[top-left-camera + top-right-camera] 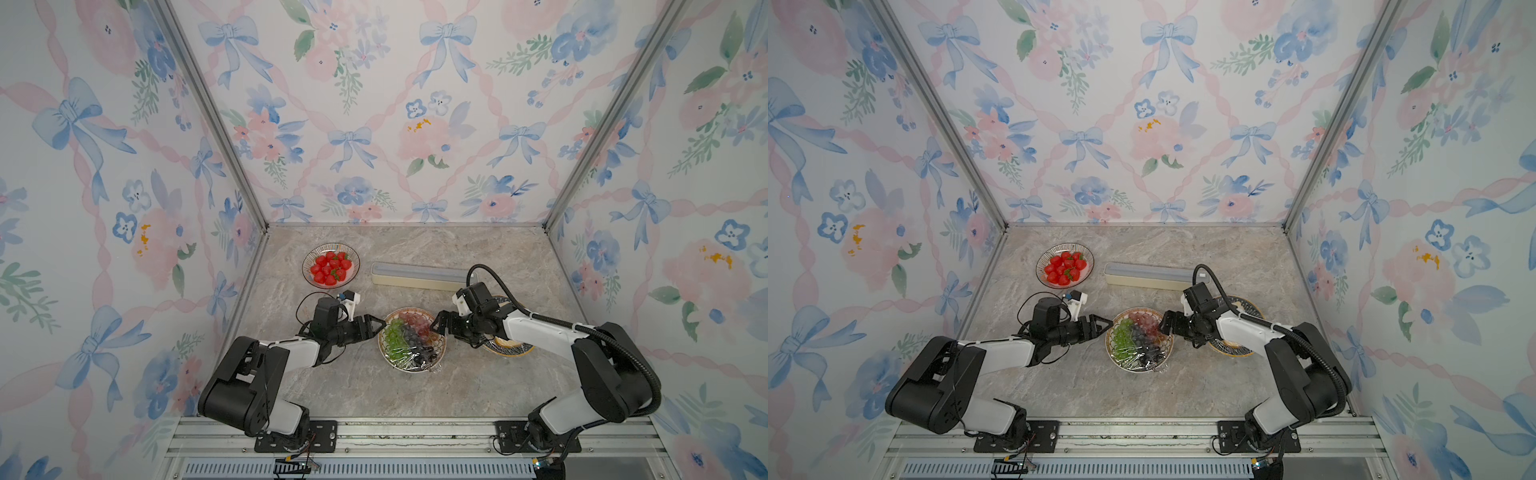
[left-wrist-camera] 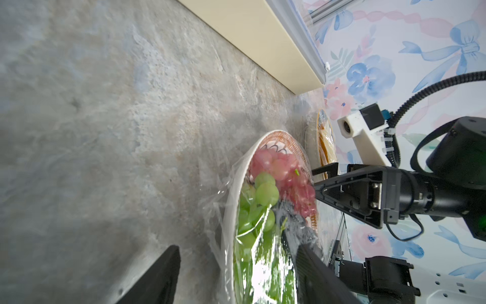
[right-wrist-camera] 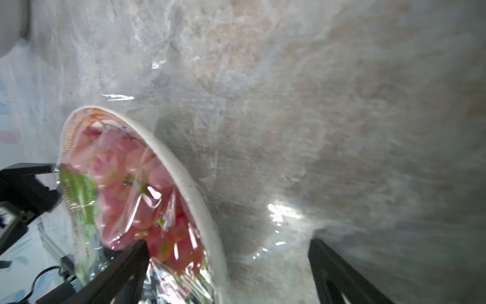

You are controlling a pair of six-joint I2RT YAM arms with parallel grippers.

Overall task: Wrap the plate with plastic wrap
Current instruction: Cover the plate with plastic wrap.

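Film of plastic wrap (image 1: 409, 353), clear and crinkled, glints over the grapes on the plate (image 1: 380, 340) mid-counter and is shiniest at its near rim. The left gripper (image 1: 380, 325) and right gripper (image 1: 436, 326) flank it, both claws spread astride the rim. Both wrist views show wrap trailing onto the counter (image 3: 368, 131). Beyond lies the cream box (image 1: 417, 275).

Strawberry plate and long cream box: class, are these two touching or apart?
Apart. Both top views show a strip of bare table between the strawberry plate and the cream box.
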